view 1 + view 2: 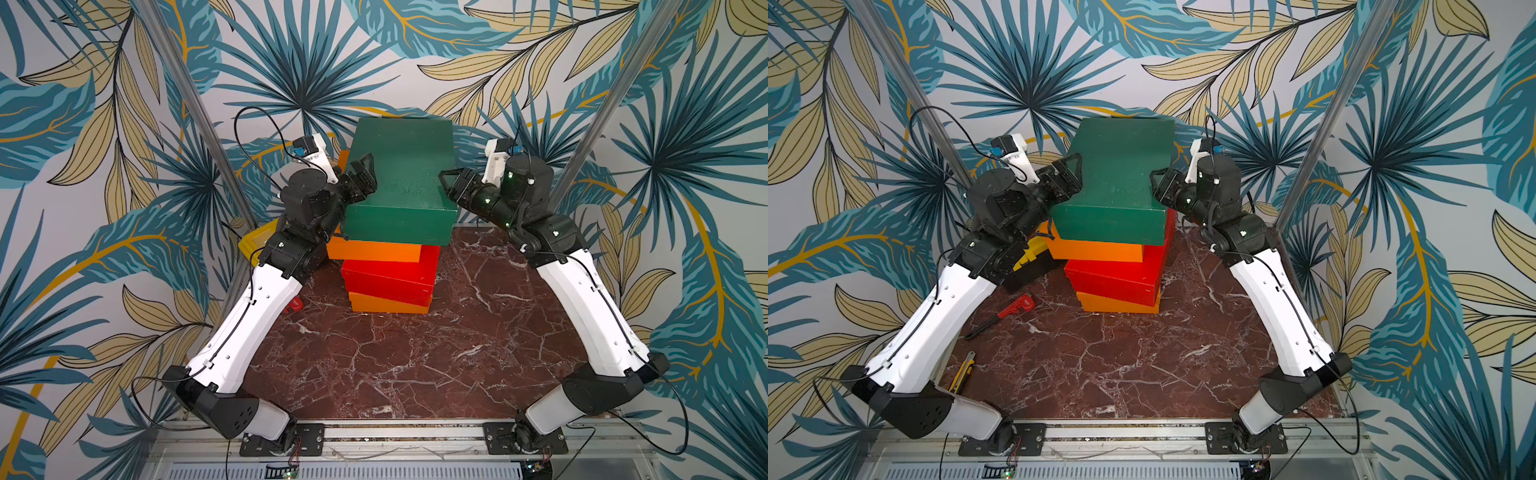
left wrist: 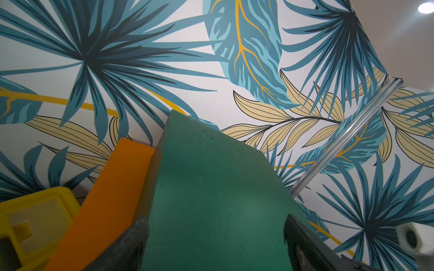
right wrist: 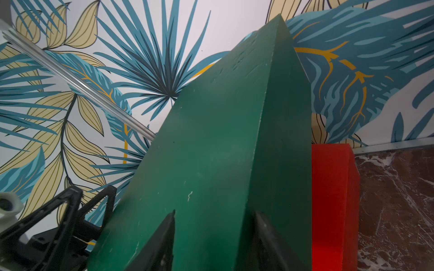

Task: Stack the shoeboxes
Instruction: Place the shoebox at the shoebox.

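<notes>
While the dark green shoebox (image 1: 399, 166) rests on the stack (image 1: 388, 282) beneath the jaws, being released by the right gripper (image 1: 446, 183) and straddled by the wide-apart jaws of the left gripper (image 1: 368, 172), placement looks nearly done, so next both must retreat gently

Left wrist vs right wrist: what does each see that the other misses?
Left wrist only: an orange shoebox and the yellow toolbox. Right wrist only: the red shoebox and the marble tabletop. Both: the green shoebox close up, the leaf wallpaper and a metal post.
</notes>
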{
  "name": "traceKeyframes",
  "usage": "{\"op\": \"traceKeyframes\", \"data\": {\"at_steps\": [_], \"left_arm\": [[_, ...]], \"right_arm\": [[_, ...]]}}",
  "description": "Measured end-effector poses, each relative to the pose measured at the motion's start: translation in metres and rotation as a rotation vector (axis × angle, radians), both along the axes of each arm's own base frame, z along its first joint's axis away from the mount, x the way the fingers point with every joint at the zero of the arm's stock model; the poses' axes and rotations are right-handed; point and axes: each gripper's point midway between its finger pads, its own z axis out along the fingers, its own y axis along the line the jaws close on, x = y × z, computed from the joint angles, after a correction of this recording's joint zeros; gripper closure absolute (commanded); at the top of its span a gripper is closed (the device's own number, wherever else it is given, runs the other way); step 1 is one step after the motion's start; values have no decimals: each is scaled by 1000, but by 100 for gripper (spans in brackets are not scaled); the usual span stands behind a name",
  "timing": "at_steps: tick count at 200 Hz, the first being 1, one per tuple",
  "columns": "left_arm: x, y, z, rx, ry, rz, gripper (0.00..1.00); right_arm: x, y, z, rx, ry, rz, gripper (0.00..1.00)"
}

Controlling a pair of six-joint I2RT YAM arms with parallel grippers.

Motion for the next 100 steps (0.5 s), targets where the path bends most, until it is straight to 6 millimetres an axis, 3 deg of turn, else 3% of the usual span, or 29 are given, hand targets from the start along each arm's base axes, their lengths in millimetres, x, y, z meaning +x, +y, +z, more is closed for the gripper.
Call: {"op": "traceKeyframes", "data": {"at_steps": [54, 100], "left_arm": [[-3, 1, 0, 5, 2, -1, 0], [-7, 5, -2, 23, 7, 17, 0]], "right_arm": [[-2, 3, -2, 28, 17, 36, 38], [-5, 8, -2, 56, 33, 98, 28]]}}
